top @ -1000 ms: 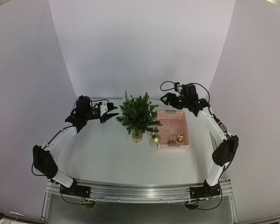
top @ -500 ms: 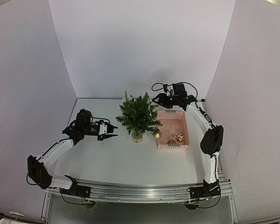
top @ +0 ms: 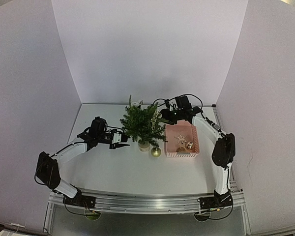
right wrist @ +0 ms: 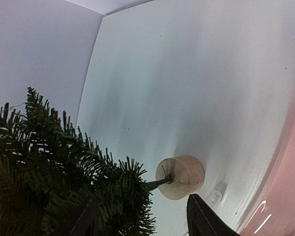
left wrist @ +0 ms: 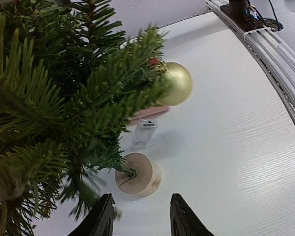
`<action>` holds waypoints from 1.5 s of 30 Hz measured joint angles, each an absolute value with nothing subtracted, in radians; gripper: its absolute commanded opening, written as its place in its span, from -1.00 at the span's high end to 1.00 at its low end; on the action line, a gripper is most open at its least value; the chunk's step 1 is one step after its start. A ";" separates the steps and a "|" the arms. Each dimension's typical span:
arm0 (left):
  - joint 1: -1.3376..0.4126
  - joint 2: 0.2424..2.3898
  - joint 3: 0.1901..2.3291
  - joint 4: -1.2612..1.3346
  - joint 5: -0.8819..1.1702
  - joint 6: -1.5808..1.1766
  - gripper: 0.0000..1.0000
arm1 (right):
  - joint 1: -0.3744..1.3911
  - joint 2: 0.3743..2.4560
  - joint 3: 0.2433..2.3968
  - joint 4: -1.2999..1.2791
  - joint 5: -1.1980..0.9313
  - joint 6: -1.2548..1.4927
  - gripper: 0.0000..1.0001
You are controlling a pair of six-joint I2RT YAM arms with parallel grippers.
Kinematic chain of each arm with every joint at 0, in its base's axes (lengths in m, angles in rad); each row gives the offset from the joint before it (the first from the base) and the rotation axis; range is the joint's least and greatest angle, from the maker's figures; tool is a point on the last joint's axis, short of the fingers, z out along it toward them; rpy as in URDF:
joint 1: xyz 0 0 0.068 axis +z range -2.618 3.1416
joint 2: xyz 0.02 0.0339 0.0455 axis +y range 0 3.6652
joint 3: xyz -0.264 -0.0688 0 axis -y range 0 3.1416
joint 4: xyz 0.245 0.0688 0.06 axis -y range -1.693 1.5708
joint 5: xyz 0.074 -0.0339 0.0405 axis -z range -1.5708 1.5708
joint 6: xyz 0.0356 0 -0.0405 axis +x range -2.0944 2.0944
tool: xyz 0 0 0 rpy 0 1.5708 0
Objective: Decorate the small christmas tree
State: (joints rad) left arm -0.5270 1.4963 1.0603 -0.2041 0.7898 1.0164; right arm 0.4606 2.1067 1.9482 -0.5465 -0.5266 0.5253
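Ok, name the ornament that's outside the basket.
The gold ball beside the tree; the star and small bauble lie inside the pink basket.

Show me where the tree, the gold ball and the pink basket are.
Tree (top: 143, 123), top view, middle of its branches.
Gold ball (left wrist: 177, 83), left wrist view, middle of the ball.
Pink basket (top: 182, 155), top view, its near wall.

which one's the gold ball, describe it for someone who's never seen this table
Start at the tree in the middle of the table; a pink basket stands just right of it. Look low on the tree's near right side, between its pale wooden base and the basket: the gold ball is at a branch tip there. It is the only plain, shiny sphere outside the basket.
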 measured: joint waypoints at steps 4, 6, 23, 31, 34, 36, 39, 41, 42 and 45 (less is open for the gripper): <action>-0.522 1.509 1.075 -0.162 0.781 0.977 0.21 | 0.481 2.078 1.935 -0.537 -0.520 0.534 -0.19; -0.512 1.509 1.089 -0.152 0.782 0.960 0.21 | 0.494 2.063 1.918 -0.532 -0.518 0.541 -0.19; -0.465 1.552 1.162 -0.075 0.757 0.900 0.21 | 0.519 1.982 1.760 -0.480 -0.477 0.626 -0.19; -0.446 1.587 1.192 -0.056 0.757 0.913 0.21 | 0.524 1.934 1.702 -0.466 -0.465 0.640 -0.19; -0.438 1.603 1.209 -0.043 0.753 0.914 0.21 | 0.533 1.927 1.690 -0.457 -0.460 0.645 -0.19; -0.432 1.609 1.212 -0.028 0.748 0.911 0.21 | 0.540 1.918 1.675 -0.454 -0.457 0.652 -0.19; -0.426 1.611 1.212 -0.018 0.747 0.908 0.21 | 0.550 1.898 1.646 -0.443 -0.453 0.662 -0.19; -0.423 1.611 1.212 -0.015 0.747 0.909 0.21 | 0.554 1.884 1.626 -0.437 -0.450 0.668 -0.19; -0.422 1.611 1.212 -0.015 0.747 0.910 0.21 | 0.555 1.877 1.617 -0.436 -0.448 0.670 -0.19; -0.422 1.611 1.212 -0.015 0.747 0.917 0.20 | 0.555 1.858 1.590 -0.431 -0.444 0.674 -0.20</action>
